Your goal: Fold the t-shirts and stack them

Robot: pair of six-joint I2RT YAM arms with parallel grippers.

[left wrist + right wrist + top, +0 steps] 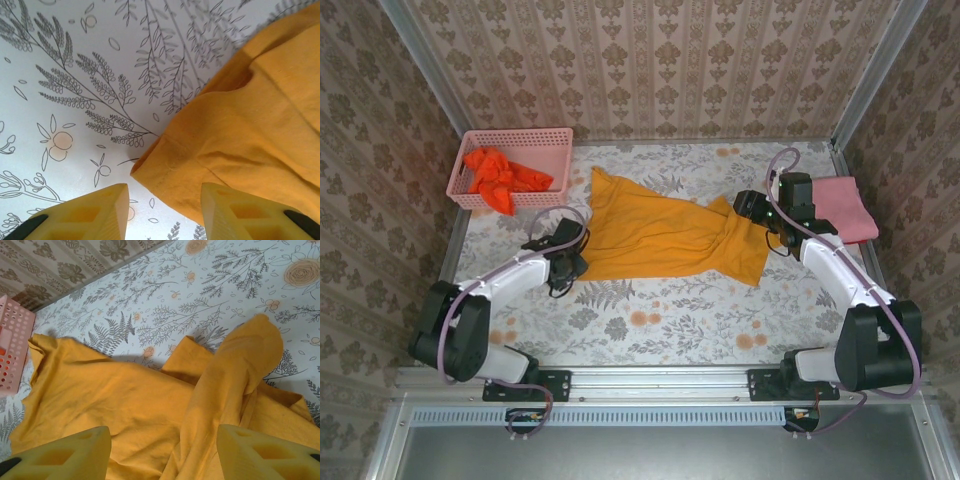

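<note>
Three walls (660,60) close the space in, papered in beige with a repeating brown damask pattern. Bare metal posts (428,75) run up the back corners. The tabletop (660,320) has a white cover printed with grey ferns and small orange flowers. A metal rail (660,380) edges its near side, above a grey panel (650,455). The light is soft and even, with faint shadows.

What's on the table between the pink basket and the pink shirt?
The golden-yellow t-shirt, lying rumpled across that stretch, with the right end effector at its right end; the top view shows it.
</note>
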